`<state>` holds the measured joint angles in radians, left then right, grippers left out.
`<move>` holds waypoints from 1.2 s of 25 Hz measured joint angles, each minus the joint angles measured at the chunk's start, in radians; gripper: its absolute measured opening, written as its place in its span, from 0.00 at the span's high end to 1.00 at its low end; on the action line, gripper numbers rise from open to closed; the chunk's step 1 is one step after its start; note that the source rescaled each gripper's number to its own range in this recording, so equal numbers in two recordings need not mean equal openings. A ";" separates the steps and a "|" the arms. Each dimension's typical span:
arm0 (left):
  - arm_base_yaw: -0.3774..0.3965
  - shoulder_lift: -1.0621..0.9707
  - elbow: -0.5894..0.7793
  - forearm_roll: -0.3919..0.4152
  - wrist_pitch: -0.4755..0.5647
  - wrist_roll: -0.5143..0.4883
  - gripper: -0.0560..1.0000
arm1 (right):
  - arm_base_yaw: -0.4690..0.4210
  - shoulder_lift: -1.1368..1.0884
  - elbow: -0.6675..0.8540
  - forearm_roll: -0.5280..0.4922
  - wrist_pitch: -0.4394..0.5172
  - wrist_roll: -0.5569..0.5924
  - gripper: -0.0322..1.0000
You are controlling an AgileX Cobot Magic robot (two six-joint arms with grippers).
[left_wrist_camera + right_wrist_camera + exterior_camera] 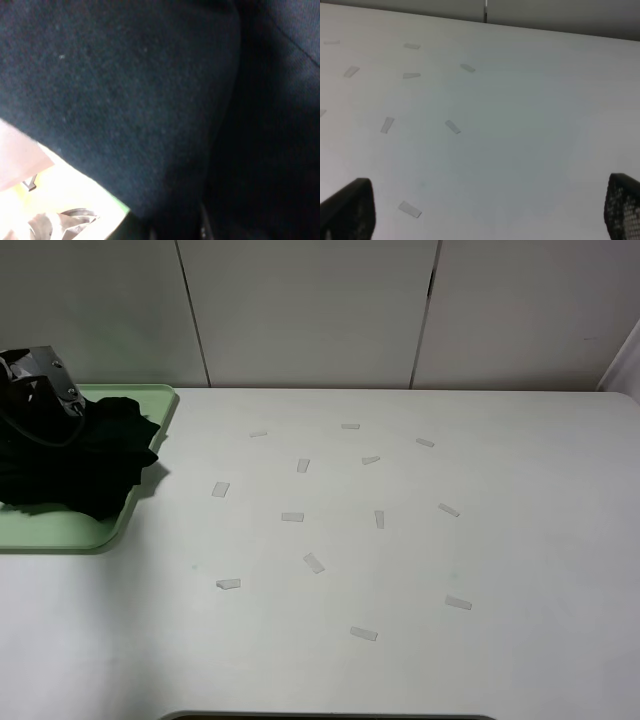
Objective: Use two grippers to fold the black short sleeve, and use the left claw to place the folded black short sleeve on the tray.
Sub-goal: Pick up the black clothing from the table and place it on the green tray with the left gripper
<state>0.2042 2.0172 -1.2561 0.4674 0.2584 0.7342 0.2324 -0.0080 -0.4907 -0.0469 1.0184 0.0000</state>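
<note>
At the high view's left edge, the left gripper (40, 375) was cut off, its jaws closed, buried in the bunched black short sleeve (85, 455) on the mint tray (70, 532). Left wrist: soft matte cloth filled the frame. Right wrist: the right gripper (490, 210) gaped over the white table (520, 125).

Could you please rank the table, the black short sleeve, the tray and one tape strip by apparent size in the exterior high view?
1. Table
2. Black short sleeve and tray: unsure, since the shirt hides much of the tray and both run off-frame
3. Tape strip
</note>
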 joint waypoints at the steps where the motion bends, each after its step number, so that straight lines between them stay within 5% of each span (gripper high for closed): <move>1: 0.004 0.000 0.000 0.002 -0.003 0.000 0.88 | 0.000 0.000 0.000 0.000 0.000 0.000 0.00; 21: 0.048 0.000 0.000 0.043 -0.055 0.000 0.87 | 0.000 0.000 0.000 0.000 0.000 0.000 0.00; 23: 0.049 0.000 0.000 0.045 -0.059 0.000 0.76 | 0.000 0.000 0.000 0.000 0.000 0.000 0.00; 28: 0.050 0.000 0.000 0.047 -0.115 -0.004 0.15 | 0.000 0.000 0.000 0.000 0.000 0.000 0.00; 30: 0.050 0.000 0.000 0.049 -0.154 -0.005 0.06 | 0.000 0.000 0.000 0.000 0.000 0.000 0.00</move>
<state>0.2541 2.0172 -1.2561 0.5159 0.1046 0.7292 0.2324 -0.0080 -0.4907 -0.0469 1.0184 0.0000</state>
